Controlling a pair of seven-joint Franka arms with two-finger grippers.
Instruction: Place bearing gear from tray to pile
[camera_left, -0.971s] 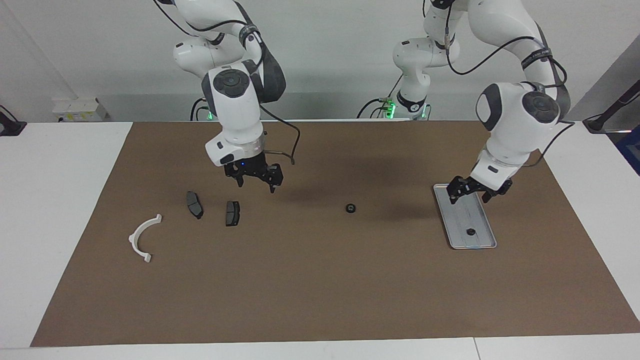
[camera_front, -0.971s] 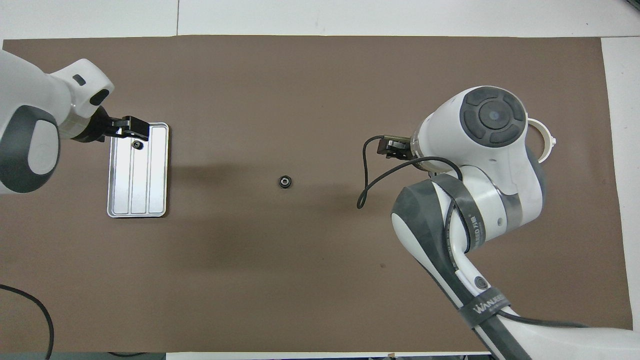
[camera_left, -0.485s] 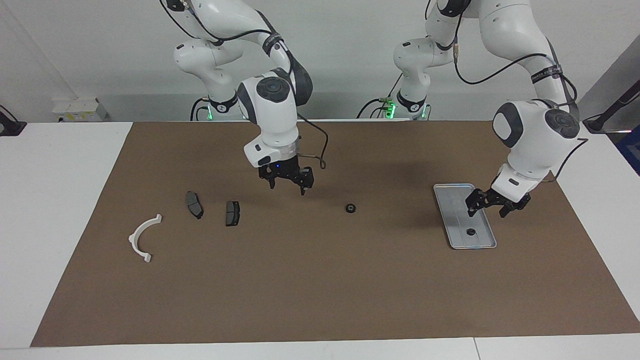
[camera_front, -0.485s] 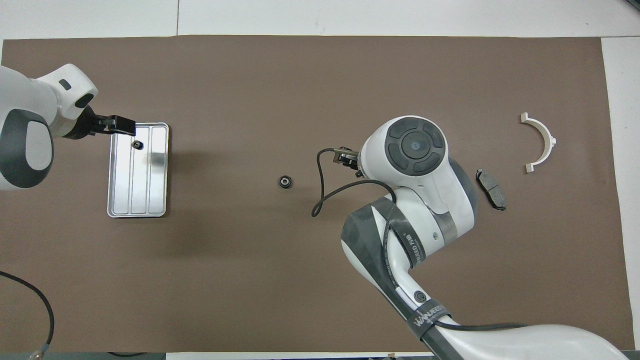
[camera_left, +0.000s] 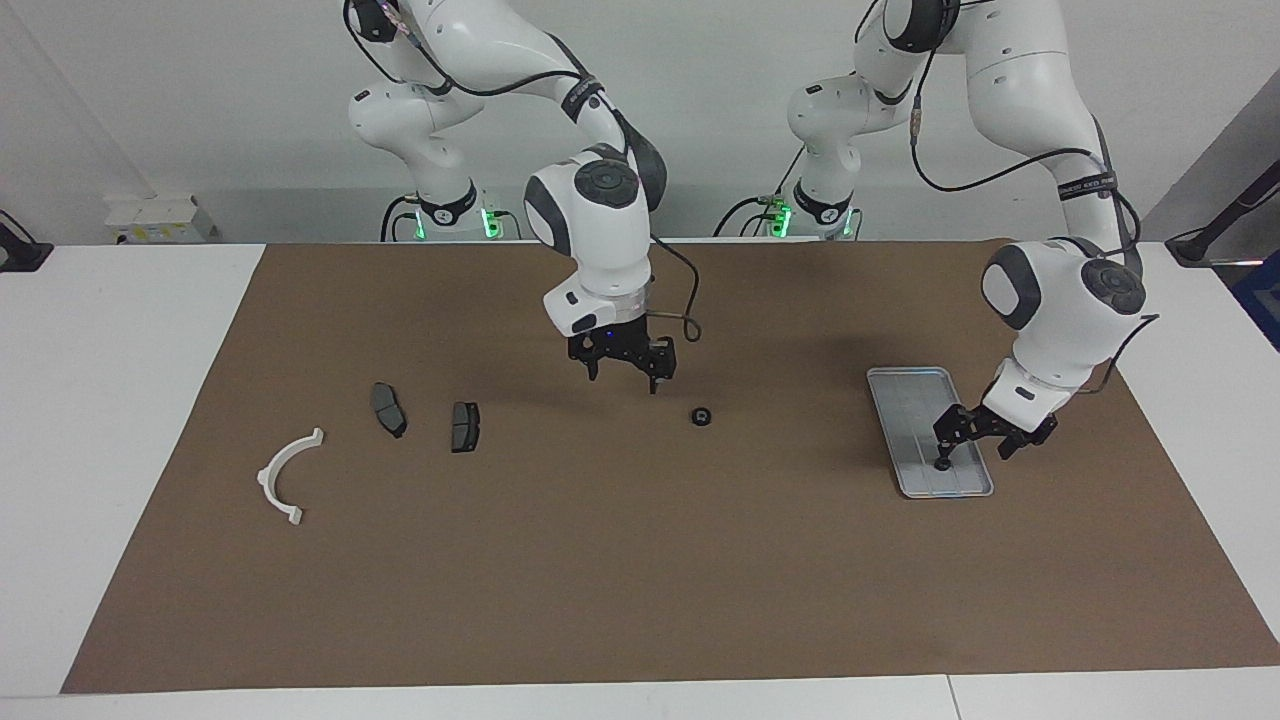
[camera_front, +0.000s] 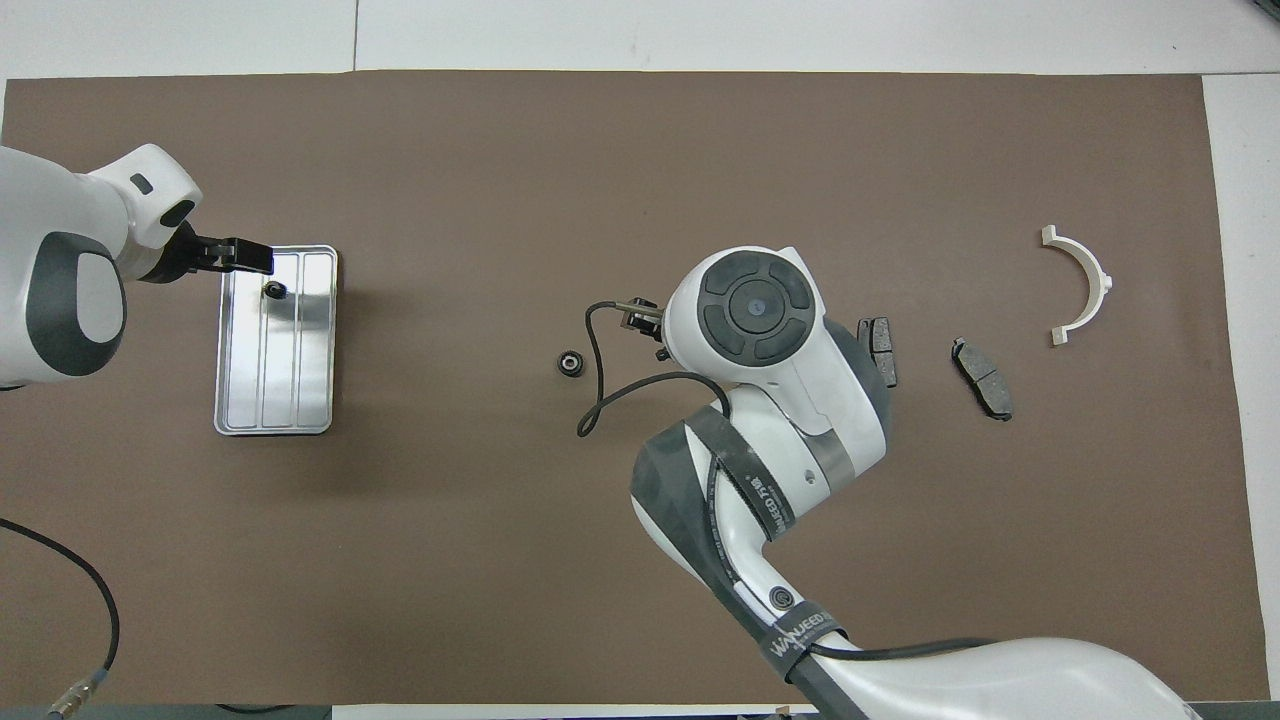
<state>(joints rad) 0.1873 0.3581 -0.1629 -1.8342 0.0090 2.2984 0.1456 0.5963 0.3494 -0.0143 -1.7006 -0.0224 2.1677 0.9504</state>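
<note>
The silver tray lies toward the left arm's end of the table. A small black bearing gear sits in the tray, at its end farther from the robots. My left gripper hangs open, low over that end. One fingertip is just above the gear, and nothing is held. A second gear lies on the mat mid-table. My right gripper hovers open and empty over the mat beside it. The pile is a white arc and two dark pads.
A brown mat covers the table, with white tabletop around it. The right arm's wrist covers part of one pad in the overhead view. A black cable lies near the left arm's base.
My right gripper has swung from over the pads toward mid-table, close to the loose gear. My left gripper has moved along the tray, away from the robots, and dropped toward the gear there.
</note>
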